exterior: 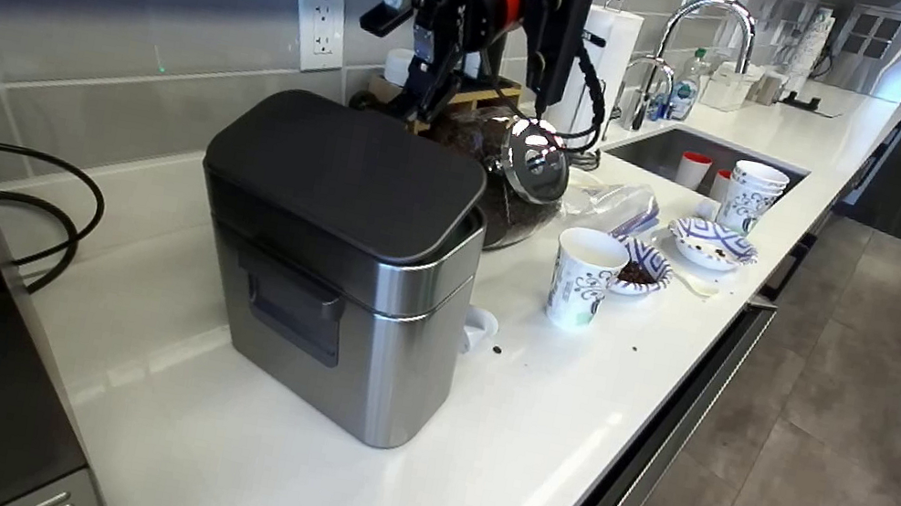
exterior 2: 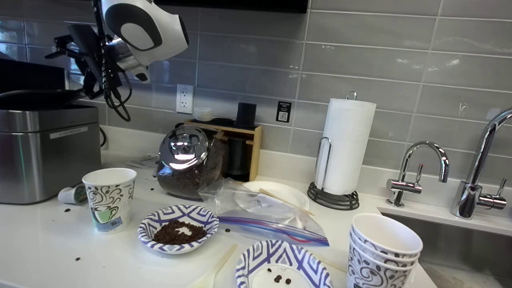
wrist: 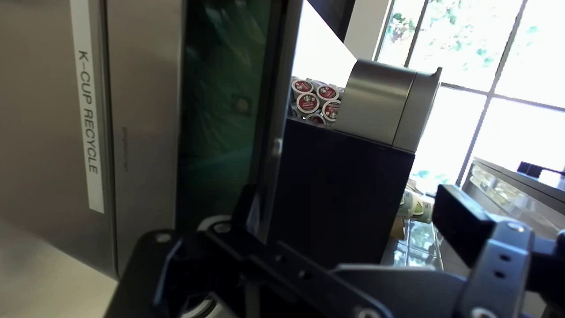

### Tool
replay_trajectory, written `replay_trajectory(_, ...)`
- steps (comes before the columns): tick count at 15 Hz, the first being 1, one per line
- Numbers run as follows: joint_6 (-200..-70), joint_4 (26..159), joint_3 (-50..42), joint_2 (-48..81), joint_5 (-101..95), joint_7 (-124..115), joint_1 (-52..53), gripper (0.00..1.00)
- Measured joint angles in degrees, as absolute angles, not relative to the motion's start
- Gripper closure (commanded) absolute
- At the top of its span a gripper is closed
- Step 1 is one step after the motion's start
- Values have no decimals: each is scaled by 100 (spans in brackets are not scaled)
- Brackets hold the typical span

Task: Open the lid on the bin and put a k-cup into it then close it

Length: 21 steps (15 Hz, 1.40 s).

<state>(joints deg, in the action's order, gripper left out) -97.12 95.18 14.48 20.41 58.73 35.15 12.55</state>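
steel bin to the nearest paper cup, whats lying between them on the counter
A white k-cup lying on its side, with a dark bean near it; both exterior views show this.

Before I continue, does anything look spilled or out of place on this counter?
Yes: dark beans lie loose on the counter, outside the patterned bowls, as if spilled. A k-cup beside the bin lies on its side, as if knocked over.
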Motion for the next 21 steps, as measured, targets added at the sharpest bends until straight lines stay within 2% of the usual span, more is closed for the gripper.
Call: replay_trajectory(21, -8969, 7932, 1730, 2693, 4632, 2658, 1862, 0)
